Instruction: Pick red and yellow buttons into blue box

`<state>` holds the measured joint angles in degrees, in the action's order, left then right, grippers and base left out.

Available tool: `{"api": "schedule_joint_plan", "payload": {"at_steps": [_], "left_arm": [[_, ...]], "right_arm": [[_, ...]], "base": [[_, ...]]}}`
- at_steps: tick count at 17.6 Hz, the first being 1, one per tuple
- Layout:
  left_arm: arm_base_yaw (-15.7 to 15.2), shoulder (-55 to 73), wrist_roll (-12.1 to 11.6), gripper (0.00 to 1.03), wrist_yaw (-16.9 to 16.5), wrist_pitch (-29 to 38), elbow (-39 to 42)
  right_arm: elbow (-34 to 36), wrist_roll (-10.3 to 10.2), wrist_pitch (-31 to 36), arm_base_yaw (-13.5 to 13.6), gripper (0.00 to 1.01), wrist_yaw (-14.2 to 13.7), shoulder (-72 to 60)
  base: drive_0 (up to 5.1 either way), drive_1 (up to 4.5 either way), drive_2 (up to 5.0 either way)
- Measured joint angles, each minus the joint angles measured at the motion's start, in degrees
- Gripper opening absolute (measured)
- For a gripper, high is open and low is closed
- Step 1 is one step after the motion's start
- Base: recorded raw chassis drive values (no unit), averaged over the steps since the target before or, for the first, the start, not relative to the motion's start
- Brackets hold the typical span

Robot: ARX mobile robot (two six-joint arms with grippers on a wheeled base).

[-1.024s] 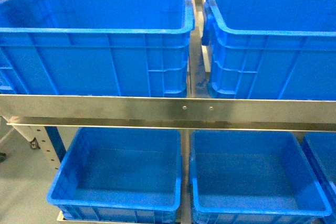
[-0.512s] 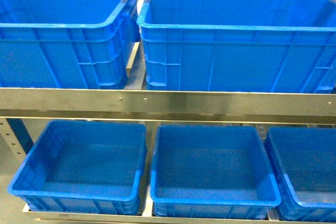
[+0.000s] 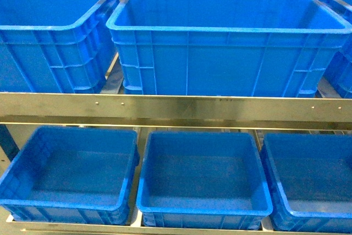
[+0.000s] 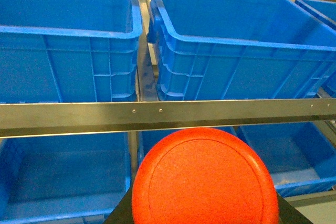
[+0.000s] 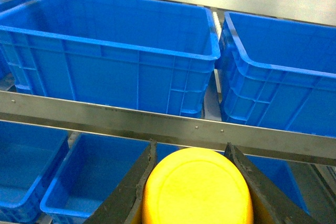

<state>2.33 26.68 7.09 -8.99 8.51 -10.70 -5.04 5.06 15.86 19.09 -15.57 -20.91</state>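
Both buttons are already picked up, so the first half of the task looks done. In the left wrist view the red button [image 4: 205, 179] fills the bottom of the picture at 6 o'clock, its domed cap facing the camera; dark parts of the left hand [image 4: 205, 211] show at both sides under the cap, so I judge this hand is clamped on it. In the right wrist view the yellow button [image 5: 197, 190] sits at 6 o'clock between two black fingers [image 5: 134, 187] of the right hand [image 5: 197, 203], which press on both its sides.

What is left is the drop. The blue box [image 3: 228, 37], the deep crate with ribbed walls, stands at 12 o'clock in the head view, on the upper shelf, and appears empty. No arm is visible in the head view, so I think the hands are not yet over the box.

A steel rail [image 3: 176, 107] crosses in front of the box at its base. A similar crate [image 3: 49, 37] stands at 10 o'clock, touching or nearly touching it. Three lower crates [image 3: 201, 174] sit on the shelf below, at 6 o'clock. To my judgement the tall front wall of the box and the rail are the main obstacles: each hand must rise above the rim before letting go
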Motion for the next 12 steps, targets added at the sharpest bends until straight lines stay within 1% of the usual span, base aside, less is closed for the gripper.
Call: {"api": "schedule_joint_plan", "payload": {"at_steps": [10, 12], "left_arm": [[-0.02, 0.22, 0.02, 0.24, 0.02, -0.07, 0.00], [-0.02, 0.52, 0.02, 0.24, 0.00, -0.02, 0.02]], "right_arm": [[0.02, 0.00, -0.11, 0.00, 0.33, 0.00, 0.00], [0.02, 0.04, 0.02, 0.00, 0.33, 0.02, -0.22]], "base": [[0.0, 4.30, -4.4], [0.0, 0.00, 0.0]]}}
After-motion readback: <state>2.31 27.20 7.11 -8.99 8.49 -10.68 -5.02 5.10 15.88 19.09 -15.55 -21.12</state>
